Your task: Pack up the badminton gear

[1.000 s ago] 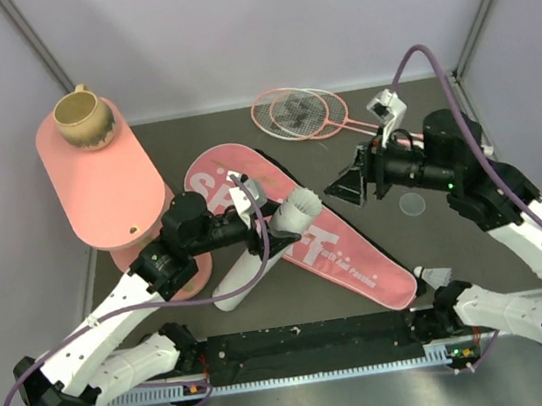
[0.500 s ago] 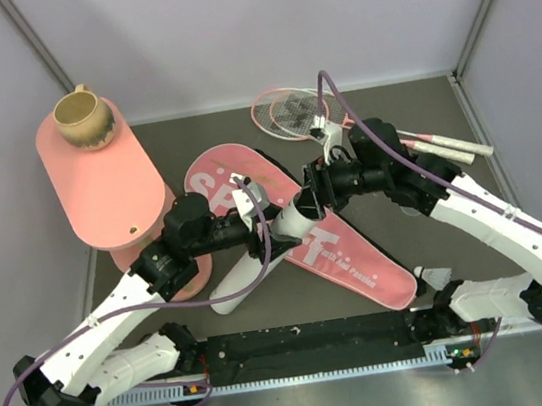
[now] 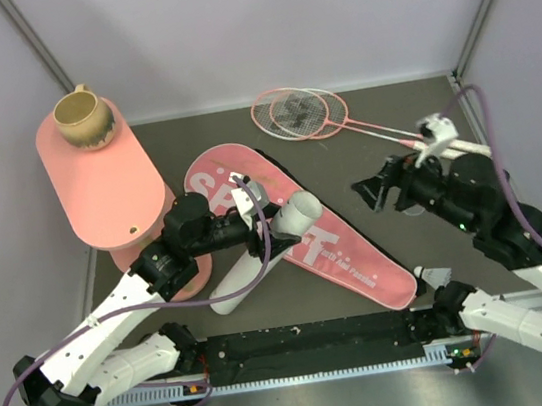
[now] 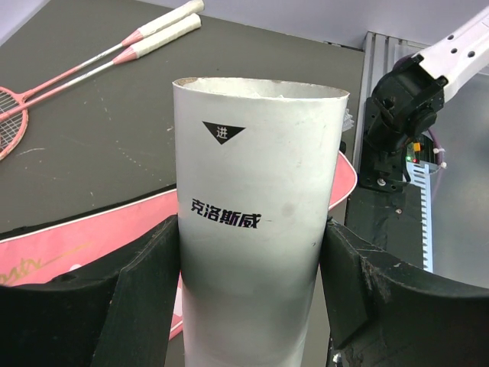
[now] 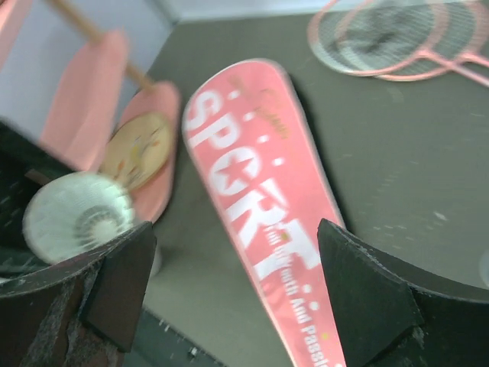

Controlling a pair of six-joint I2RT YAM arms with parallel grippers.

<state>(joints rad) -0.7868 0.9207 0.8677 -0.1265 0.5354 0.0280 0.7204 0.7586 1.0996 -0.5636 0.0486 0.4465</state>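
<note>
My left gripper is shut on the long white tube and holds it tilted over the pink "SPORT" bag, open end up and to the right. In the left wrist view the fingers clamp both sides of the tube. In the right wrist view the tube's mouth shows white feathers inside. My right gripper is open and empty, apart from the tube, to its right; the bag lies to its left. Two pink rackets lie at the back.
The pink oval tiered table stands at the left with a tan mug on top. A small white object lies near the right arm's base. The racket handles reach toward the right wall.
My right gripper reached to the tube's open end half a second ago and has pulled back to the right. My left gripper still holds the tube in the same place.
</note>
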